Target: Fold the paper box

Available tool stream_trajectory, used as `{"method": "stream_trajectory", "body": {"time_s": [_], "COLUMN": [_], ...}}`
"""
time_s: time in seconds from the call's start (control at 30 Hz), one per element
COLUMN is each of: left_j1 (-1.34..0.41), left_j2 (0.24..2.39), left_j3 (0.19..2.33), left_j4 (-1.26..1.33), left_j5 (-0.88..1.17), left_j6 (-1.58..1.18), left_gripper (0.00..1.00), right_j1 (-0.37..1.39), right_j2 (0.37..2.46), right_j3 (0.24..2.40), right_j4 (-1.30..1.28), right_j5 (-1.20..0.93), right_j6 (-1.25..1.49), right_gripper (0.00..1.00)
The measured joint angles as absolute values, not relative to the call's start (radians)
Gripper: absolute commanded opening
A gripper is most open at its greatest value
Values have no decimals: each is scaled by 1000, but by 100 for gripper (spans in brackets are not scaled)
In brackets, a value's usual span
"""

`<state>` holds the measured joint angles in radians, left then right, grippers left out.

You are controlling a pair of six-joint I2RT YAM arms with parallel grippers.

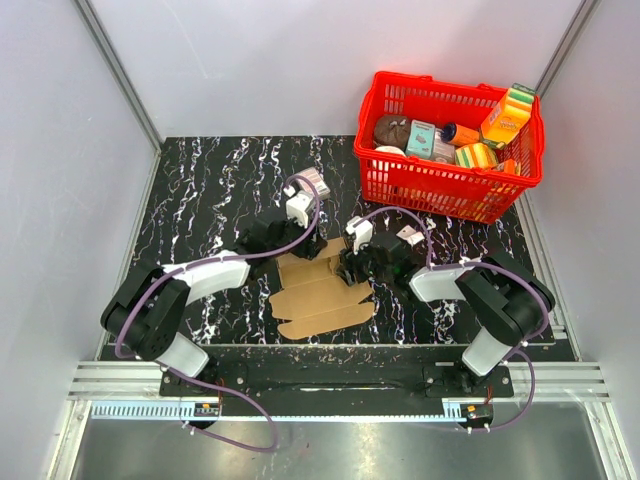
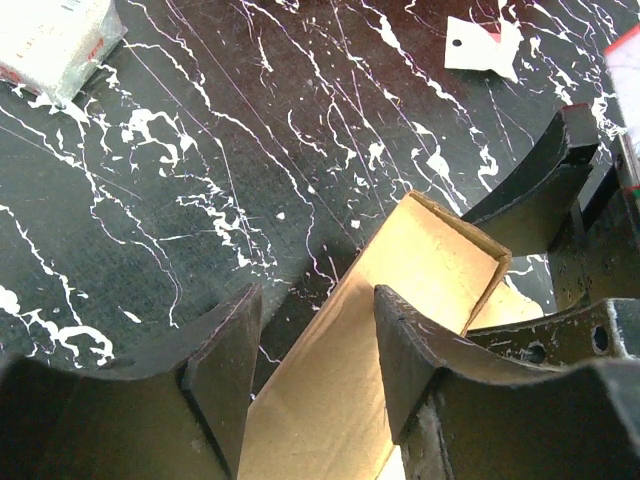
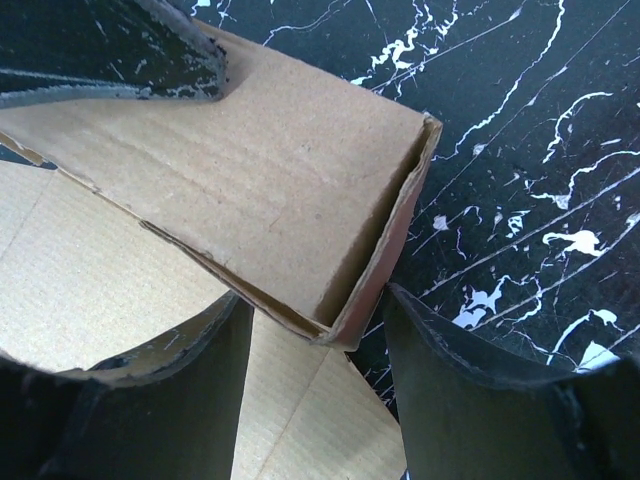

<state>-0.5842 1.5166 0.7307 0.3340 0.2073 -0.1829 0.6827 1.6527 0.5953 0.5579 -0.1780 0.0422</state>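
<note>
- The cardboard box [image 1: 322, 300] is laid mostly flat on the bench [image 1: 200, 190], close to the middle of its near edge; its far panels are seen folded up;
- The left gripper [image 2: 315, 355] is held with its jaws apart, astride a raised flap at the box's far left part;
- The right gripper [image 3: 315, 370] is likewise parted; a folded corner of the box is set between its fingers [image 3: 450, 390];
- A red basket [image 1: 430, 190] of groceries is seen at the far right corner; a small white carton [image 1: 312, 183] is found beyond the left gripper.
</note>
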Motion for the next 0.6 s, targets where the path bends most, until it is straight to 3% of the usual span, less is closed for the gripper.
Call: {"method": "stream_trajectory", "body": {"time_s": [0.2, 0.4, 0.6], "left_j1": [-581, -581, -581], "left_j2": [1525, 1525, 1529], "left_j3": [757, 777, 777], "left_j4": [322, 307, 299], "left_j5": [211, 215, 226], "left_j6": [-177, -173, -172], "left_gripper": [57, 57, 56], "right_j1": [683, 683, 683], "right_j2": [1658, 1658, 1660], "right_j3": [596, 596, 599], "right_j4": [558, 558, 558], "right_j5": [-178, -179, -186], "right_j6": [41, 36, 31], "right_gripper": [59, 46, 41]}}
